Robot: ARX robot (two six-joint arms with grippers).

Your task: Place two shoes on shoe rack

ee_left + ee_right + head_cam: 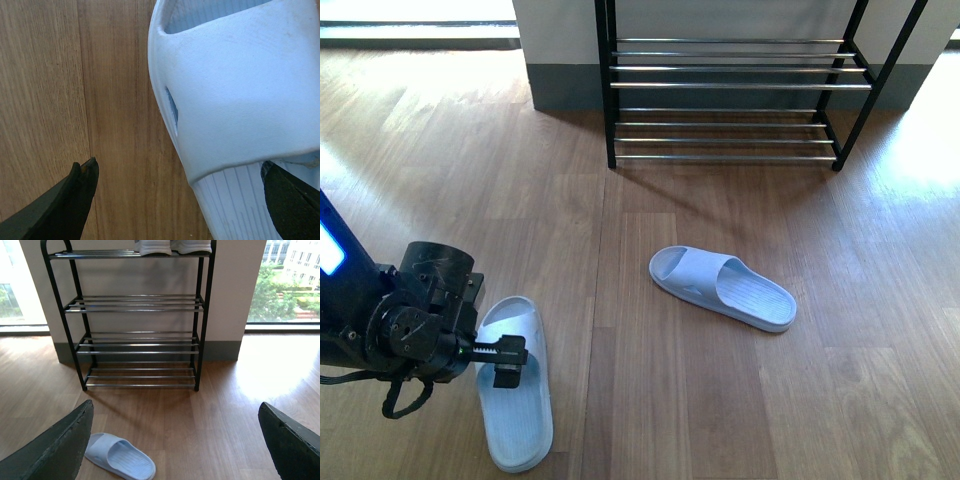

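Left pincer [508, 360]: wide open, empty, low over near slide [520, 420].
Right pincer [175, 405]: open, empty.
Far slide [725, 290]: on floor, before rack [740, 85].
Risk: shallow edge grip might slip.

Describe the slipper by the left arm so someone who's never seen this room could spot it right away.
Start at the shoe rack against the wall and come back over the wooden floor to the near left. The pale blue slide lies there under the open left pincer, lengthwise; the other slide lies slantwise mid-floor, nearer the rack.
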